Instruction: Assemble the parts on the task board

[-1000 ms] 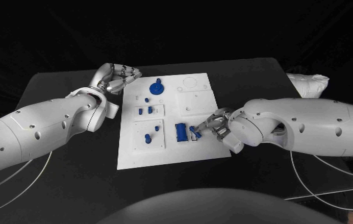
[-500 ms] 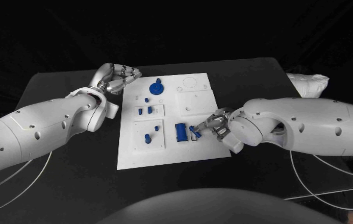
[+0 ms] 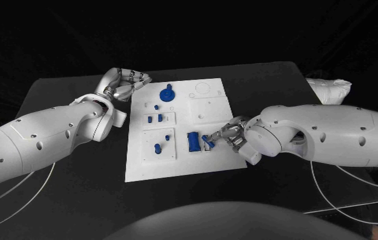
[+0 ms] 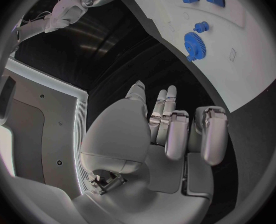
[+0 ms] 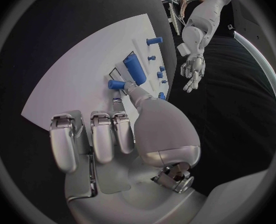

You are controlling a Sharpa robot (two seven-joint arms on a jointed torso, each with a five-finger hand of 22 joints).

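Task board (image 3: pixel 179 163), a white plate, is shown lying flat in the middle of the black table (image 3: pixel 71 196). Just beside its near right edge, the right hand (image 3: pixel 228 133) is seen reaching over the board; a small blue peg (image 5: pixel 116 84) is touched by its thumb and one fingertip, apparently pinched, while the other fingers (image 5: pixel 103 139) are curled together clear of the plate. Next to the peg, nearer the board's middle, a larger blue block (image 3: pixel 193 141) is seen. Farther on, small blue parts (image 3: pixel 155 118) stand in the board's recesses, and a blue gear (image 3: pixel 167 94) sits near the far edge. Beyond the far left corner, off the board, the left hand (image 3: pixel 126 81) is held with fingers loosely curled on nothing. The step in hand is judged to be the seating of the peg; alignment over its hole and a straight downward press are called for next.
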